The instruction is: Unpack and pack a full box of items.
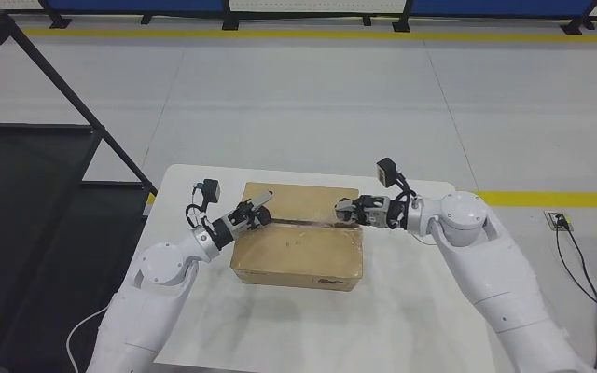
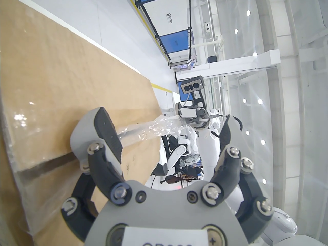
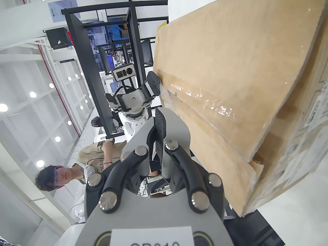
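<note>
Plainly, the box (image 1: pixel 298 247) lies closed on the white counter (image 1: pixel 392 317), and an end effector sits at each end of its top seam.

The left end effector (image 2: pixel 169 134) is released, with its jaws spread wide. One finger (image 2: pixel 107 131) lies over the cardboard right at the seam, and the other hangs off in open air, clear of the box. Ahead of it the box top runs away towards the other arm, with the seam just under the nearer finger.

The right end effector (image 3: pixel 159 119) is clenched, pads pressed together. It sits at the far end of the seam from the left one, just beside the box's upper edge. A strip of clear tape (image 2: pixel 153 129) lifts off the seam in front of the left end effector and stretches, crinkled and shiny, up to the right one's fingertips. It seems to be pinched there, though the very end of the strip is hard to make out.

From the right wrist view, tape glints along the seam directly ahead of the shut pads, and the flap beside them bows up slightly. The box's side wall falls away below.
</note>
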